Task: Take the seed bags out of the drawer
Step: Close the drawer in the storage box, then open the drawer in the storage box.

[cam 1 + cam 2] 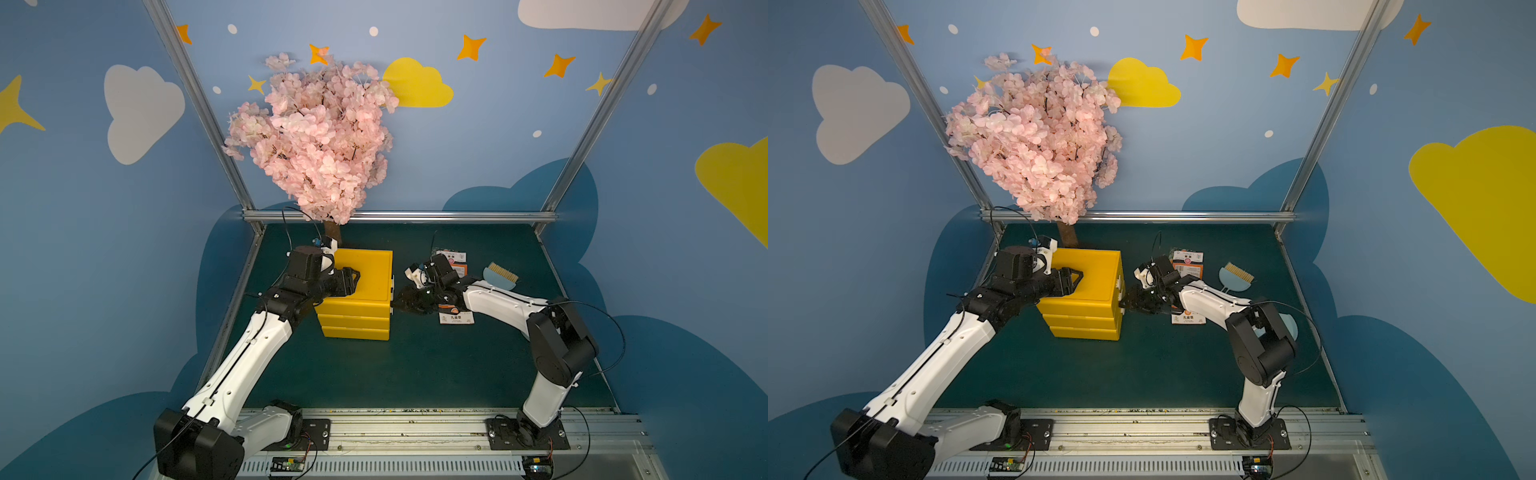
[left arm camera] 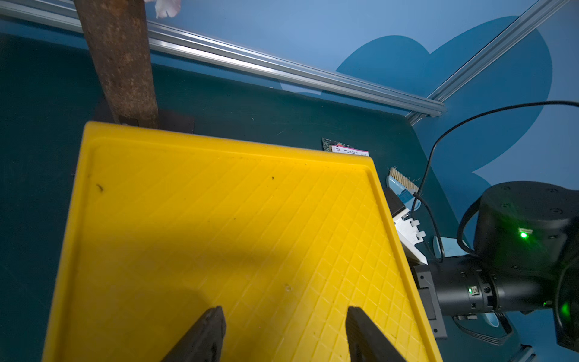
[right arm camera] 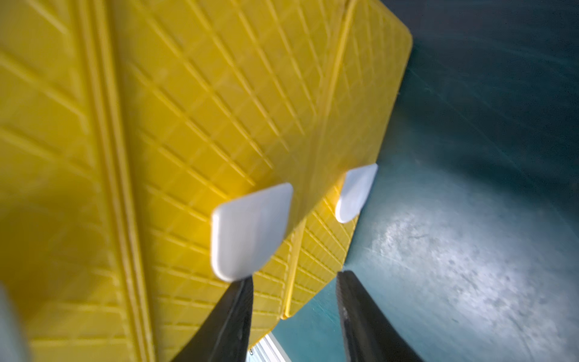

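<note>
The left gripper [image 1: 352, 279] was over the top of the yellow box [image 1: 365, 266], near the back left corner of the table [image 1: 415, 365]. Its fingers [image 2: 200, 338] were apart and held nothing. Only the box's bumpy top showed between them. I could not tell if they touched it.

Behind the box stood a pink tree [image 1: 316, 137]. Its trunk [image 2: 122, 62] was right by the box's back edge.

The box had drawers [image 1: 353, 322] stacked in it, with white handles [image 3: 250, 232] on its right side. The right gripper [image 1: 398, 304] pointed at that side. Its fingers [image 3: 363, 326] were apart too and gripped nothing. One fingertip was just at the edge of a handle.

The seed bags [image 1: 455, 257] lay flat on the table, out of the drawers. A few were piled toward the back edge, right of the box. One more bag [image 1: 456, 319] lay nearer the front, partly under the right arm. I could not see inside the drawers.

A blue brush [image 1: 503, 274] lay right of the bags.
</note>
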`<act>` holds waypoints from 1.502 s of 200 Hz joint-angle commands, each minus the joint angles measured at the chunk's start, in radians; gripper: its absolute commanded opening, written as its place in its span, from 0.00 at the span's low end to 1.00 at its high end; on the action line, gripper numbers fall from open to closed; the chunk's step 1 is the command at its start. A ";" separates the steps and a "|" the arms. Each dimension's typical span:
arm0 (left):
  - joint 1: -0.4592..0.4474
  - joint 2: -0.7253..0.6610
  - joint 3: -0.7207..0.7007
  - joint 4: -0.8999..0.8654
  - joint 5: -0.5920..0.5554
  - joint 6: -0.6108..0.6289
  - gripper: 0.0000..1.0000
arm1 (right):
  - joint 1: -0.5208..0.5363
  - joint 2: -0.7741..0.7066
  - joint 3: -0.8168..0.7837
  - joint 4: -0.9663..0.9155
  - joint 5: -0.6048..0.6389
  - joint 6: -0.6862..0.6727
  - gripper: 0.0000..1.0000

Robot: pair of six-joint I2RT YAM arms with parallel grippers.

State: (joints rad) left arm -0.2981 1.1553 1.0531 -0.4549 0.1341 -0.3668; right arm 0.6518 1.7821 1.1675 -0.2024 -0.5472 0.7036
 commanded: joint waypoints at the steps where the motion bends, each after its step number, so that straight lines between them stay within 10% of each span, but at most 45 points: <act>1: -0.017 0.016 -0.036 -0.287 0.000 -0.027 0.67 | -0.023 -0.057 -0.051 0.026 0.046 0.005 0.48; 300: -0.040 0.013 -0.077 -0.294 -0.016 -0.038 0.67 | 0.007 0.192 0.089 0.088 0.032 0.034 0.41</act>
State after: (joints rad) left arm -0.3286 1.1271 1.0485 -0.4999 0.0959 -0.3714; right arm 0.6437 1.9480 1.2156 -0.0761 -0.5247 0.7582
